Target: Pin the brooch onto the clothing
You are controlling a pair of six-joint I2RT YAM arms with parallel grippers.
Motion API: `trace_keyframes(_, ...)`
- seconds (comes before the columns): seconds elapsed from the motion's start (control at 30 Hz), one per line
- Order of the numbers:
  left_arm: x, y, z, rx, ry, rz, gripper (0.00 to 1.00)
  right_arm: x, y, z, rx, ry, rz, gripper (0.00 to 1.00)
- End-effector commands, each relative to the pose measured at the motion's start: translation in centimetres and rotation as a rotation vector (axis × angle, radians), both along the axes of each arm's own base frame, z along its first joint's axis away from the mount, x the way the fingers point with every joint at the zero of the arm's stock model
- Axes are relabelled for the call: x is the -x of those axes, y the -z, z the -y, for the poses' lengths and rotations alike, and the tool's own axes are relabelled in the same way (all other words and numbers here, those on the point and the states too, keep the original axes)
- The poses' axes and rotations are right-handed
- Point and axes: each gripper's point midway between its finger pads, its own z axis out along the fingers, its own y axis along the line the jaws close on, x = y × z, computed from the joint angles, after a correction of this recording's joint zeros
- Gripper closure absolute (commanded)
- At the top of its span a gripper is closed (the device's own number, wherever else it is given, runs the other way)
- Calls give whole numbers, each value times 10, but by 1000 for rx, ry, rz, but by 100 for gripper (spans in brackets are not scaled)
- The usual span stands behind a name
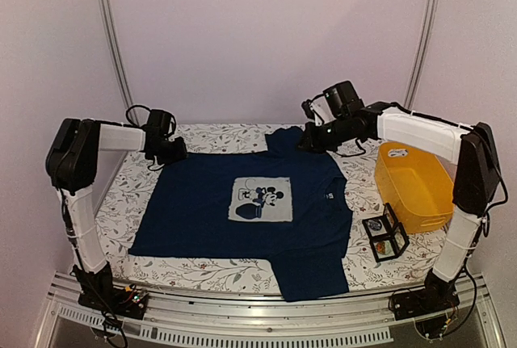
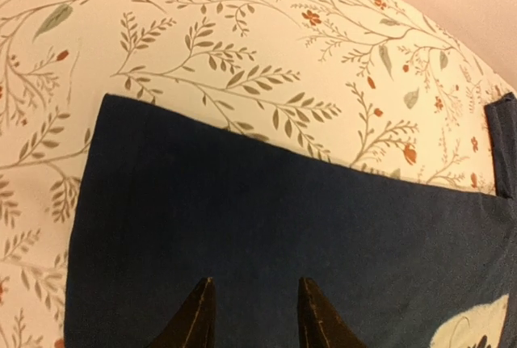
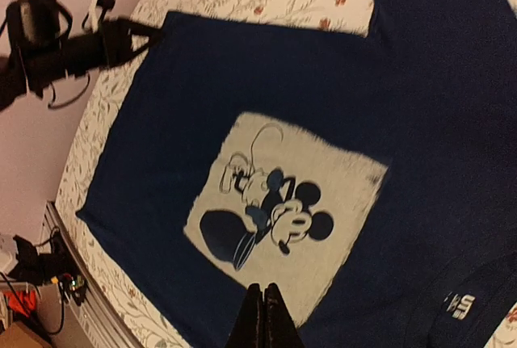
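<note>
The clothing [image 1: 202, 211], a navy T-shirt with a pale cartoon-mouse print [image 1: 260, 199], lies spread flat on the table. My left gripper [image 1: 173, 153] is at the shirt's far left corner. Its fingers [image 2: 202, 308] stand apart over the navy cloth [image 2: 266, 219] with nothing between them. My right gripper [image 1: 310, 140] hangs above the shirt's far right shoulder. Its jaws are shut and empty [image 3: 264, 290], with the mouse print [image 3: 283, 211] below them. I cannot make out the brooch as such. A small open black case [image 1: 385, 233] holds round badge-like pieces.
A yellow plastic bin [image 1: 414, 188] stands at the right, with the black case just in front of it. A floral cloth [image 1: 218, 271] covers the table. Metal rails run along the near edge, and a wall stands close behind.
</note>
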Motion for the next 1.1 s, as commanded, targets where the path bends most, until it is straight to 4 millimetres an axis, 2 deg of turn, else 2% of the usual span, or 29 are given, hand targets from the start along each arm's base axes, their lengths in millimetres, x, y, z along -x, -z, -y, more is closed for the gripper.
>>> trace_keyframes(0.0,-31,25,-11,-13,10,-54,66,111,86,8,238,-134,-216,100)
trace_keyframes(0.07,-37,37,-14,-27,-2,-70,66,159,101,6,292,-214,-275,100)
trace_keyframes(0.17,-40,46,-18,-42,-16,-80,66,221,101,-5,284,-353,-290,100)
trace_keyframes(0.23,-41,54,-25,-62,-43,-89,66,251,101,-4,258,-401,-316,100)
trace_keyframes(0.27,-41,57,-27,-60,-48,-95,66,260,108,4,273,-385,-350,100)
trace_keyframes(0.43,-37,65,-31,-43,-60,-101,66,292,158,64,425,-198,-509,100)
trace_keyframes(0.6,-36,67,-33,-54,-63,-102,66,318,186,96,473,-118,-603,100)
trace_keyframes(0.7,-37,66,-35,-61,-66,-98,66,335,196,107,505,-115,-665,100)
trace_keyframes(0.87,-39,63,-38,-69,-65,-92,66,360,188,108,504,-159,-726,100)
trace_keyframes(0.97,-39,64,-38,-76,-60,-93,66,353,165,91,434,-173,-691,100)
trace_keyframes(1.07,-42,57,-39,-85,-51,-74,65,335,133,70,373,-189,-609,100)
